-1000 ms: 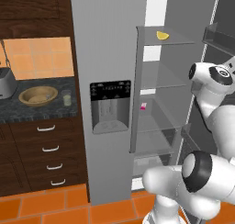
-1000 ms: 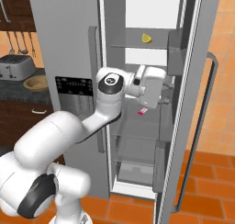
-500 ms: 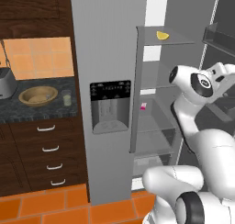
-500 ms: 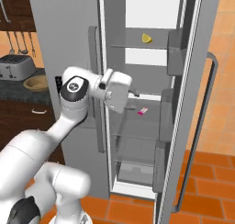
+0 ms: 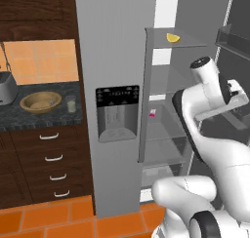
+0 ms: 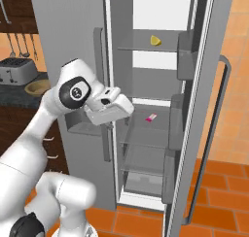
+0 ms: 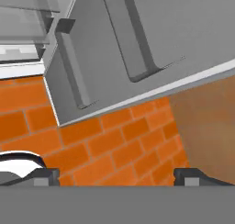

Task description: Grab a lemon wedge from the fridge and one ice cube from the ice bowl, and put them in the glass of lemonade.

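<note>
**Robot arm folds back from open fridge, jaws wide and empty**

Left base view: the white arm bends sharply at its dark-capped elbow in front of the open fridge point(image 5: 117, 61), its forearm angled across toward the right-hand door. The lemon wedge point(image 5: 172, 37), a small bright yellow crescent, lies on the top glass shelf, well above the arm. A small pink-and-white packet point(image 5: 153, 113) sits on a lower shelf. To the left, on the dark speckled bench point(image 5: 29, 120), the round light-brown wooden ice bowl point(image 5: 41, 101) stands just beside the glass of lemonade point(image 5: 71, 104), a clear cylinder of pale yellow-green liquid. A metal toaster point(image 5: 7, 88) shows at the left edge. The ice cube cannot be made out in the bowl.

Right base view: the arm rises from the lower left, its wrist bent so that the boxy white hand sits level in front of the fridge's closed grey door, below the wedge's shelf. The wedge rests near the back of the bright upper compartment; the packet lies on a translucent shelf to the hand's right.

Hand view: the gripper point(image 7: 117, 177) points down at orange brick-pattern floor tiles point(image 7: 110, 149), with smooth grey door shelving tilted across the top. The two dark tips stand far apart at the bottom, the jaws spread wide with nothing between them.
</note>
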Robot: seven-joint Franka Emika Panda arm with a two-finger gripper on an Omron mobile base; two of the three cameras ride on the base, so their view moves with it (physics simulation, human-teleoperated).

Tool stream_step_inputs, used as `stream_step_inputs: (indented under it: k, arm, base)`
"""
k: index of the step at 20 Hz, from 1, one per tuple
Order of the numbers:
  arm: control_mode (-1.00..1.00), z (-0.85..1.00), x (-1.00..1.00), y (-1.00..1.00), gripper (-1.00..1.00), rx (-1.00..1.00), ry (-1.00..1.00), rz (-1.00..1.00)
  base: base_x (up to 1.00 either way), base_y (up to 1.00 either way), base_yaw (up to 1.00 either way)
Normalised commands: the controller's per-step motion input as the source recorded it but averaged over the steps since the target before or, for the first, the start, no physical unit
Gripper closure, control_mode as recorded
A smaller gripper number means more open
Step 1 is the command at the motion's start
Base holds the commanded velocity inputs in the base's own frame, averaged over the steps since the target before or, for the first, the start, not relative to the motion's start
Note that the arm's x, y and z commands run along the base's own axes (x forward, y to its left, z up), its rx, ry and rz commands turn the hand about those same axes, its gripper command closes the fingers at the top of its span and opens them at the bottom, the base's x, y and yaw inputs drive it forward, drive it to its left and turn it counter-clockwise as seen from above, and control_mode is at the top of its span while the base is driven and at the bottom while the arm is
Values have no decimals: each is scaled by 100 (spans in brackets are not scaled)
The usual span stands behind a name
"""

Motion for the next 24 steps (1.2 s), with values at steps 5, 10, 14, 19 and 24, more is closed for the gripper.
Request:
stream_step_inputs:
  k: [5, 10, 14, 19, 24]
  arm:
    - [-100, -39, -2, 53, -100, 70, 2, 17]
    - [-100, -1, -53, 50, -100, 20, 1, 16]
    - [-100, 41, -100, 44, -100, 4, -4, 14]
    - [-100, 52, -100, 26, -100, 7, -10, 15]
    - [-100, 54, -91, 0, -100, 4, -13, 9]
  base:
    - [0, 0, 0]
    - [0, 0, 0]
    - [0, 0, 0]
    - [0, 0, 0]
    - [0, 0, 0]
